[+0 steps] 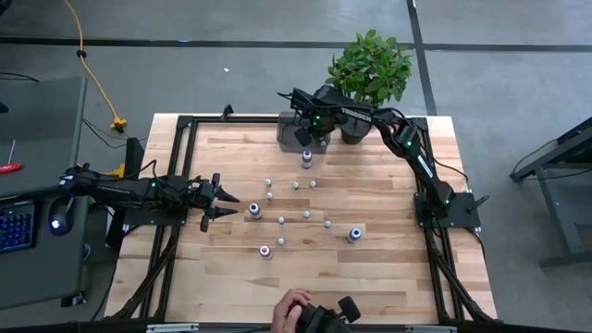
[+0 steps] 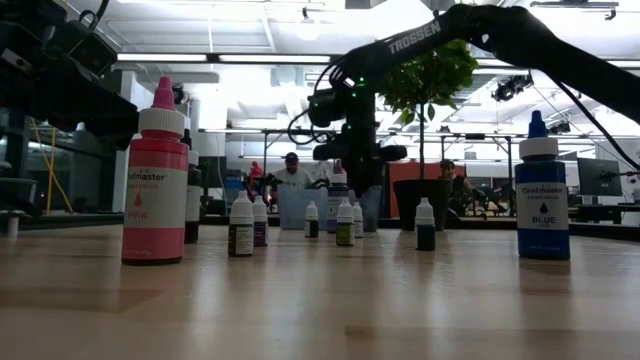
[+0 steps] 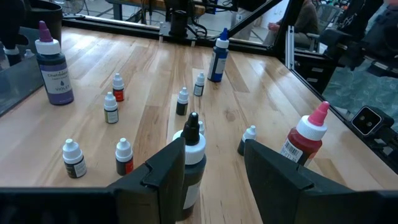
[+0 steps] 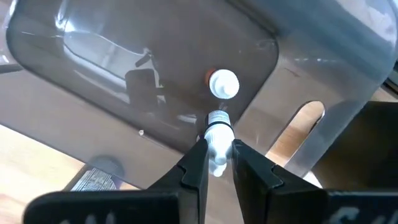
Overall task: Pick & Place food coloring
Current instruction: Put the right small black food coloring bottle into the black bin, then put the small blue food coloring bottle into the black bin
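While I watch from the high view, the butcher-block table point(image 1: 370, 277) sits on a grey concrete floor, a yellow cable point(image 1: 88, 65) trailing off behind the left arm and a potted plant point(image 1: 370, 69) at the far edge. The low view shows me the room beyond: bright ceiling lights, desks, and a seated person point(image 2: 291, 175) far back. At the table's near edge the high view catches a person's hand point(image 1: 294, 310) on a dark device.

My right gripper point(image 4: 216, 163) reaches across from its base to the grey tray point(image 1: 289, 129) beside the plant, wrist bent downward. Only its wrist view shows the grip: the fingers are nearly together, pinching a tiny white-capped bottle point(image 4: 217, 140) by the neck above the tray's floor, where another small bottle point(image 4: 224, 84) already stands just beyond the fingertips.

The rest of the food coloring stands scattered mid-table, between the two arms. The low view makes out a pink bottle point(image 2: 155, 180) and a blue bottle point(image 2: 541, 190); the left wrist view adds a violet bottle point(image 3: 53, 65).

My left gripper point(image 3: 214, 165) lies low and level, jaws apart, with a black-tipped bottle point(image 3: 191, 155) just ahead between the fingers, not gripped.
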